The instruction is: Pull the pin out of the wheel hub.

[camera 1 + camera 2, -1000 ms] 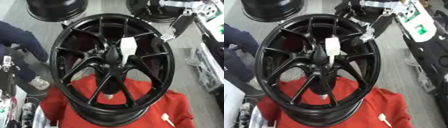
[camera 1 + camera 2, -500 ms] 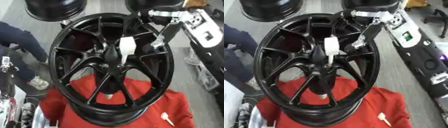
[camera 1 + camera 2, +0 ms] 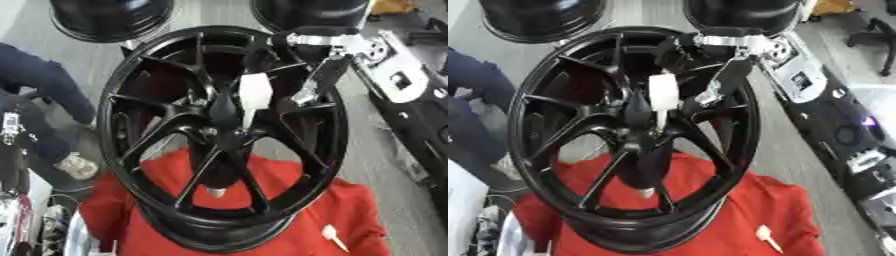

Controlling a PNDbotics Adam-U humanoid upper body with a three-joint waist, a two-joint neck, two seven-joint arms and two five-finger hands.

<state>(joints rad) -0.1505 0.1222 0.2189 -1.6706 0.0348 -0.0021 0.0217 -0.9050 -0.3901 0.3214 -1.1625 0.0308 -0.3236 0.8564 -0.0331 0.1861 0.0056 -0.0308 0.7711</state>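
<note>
Left eye view is mostly filled by a black multi-spoke wheel hub [image 3: 223, 145], standing tilted on a red cloth [image 3: 289, 225]. It looks heavy and rigid, unlikely to shift when something small is drawn from it. Two more black rims [image 3: 109, 20] lie beyond it on the grey floor. From the upper right comes the right arm, its right robot hand [image 3: 317, 82] reaching over the rim toward the centre; its dark fingers point nearly sideways over the spokes, just beside the pin, but whether they are curled or straight I cannot tell. The left robot hand shows only partly, at the far left edge. The pin [image 3: 253, 97] is a white piece with a broad top and a thin stem, sticking up from the hub centre. It seems light, stiff and smooth; the broad top offers the best pinch, pulled straight along its stem. A second small white pin [image 3: 332, 236] lies on the cloth, lower right.
</note>
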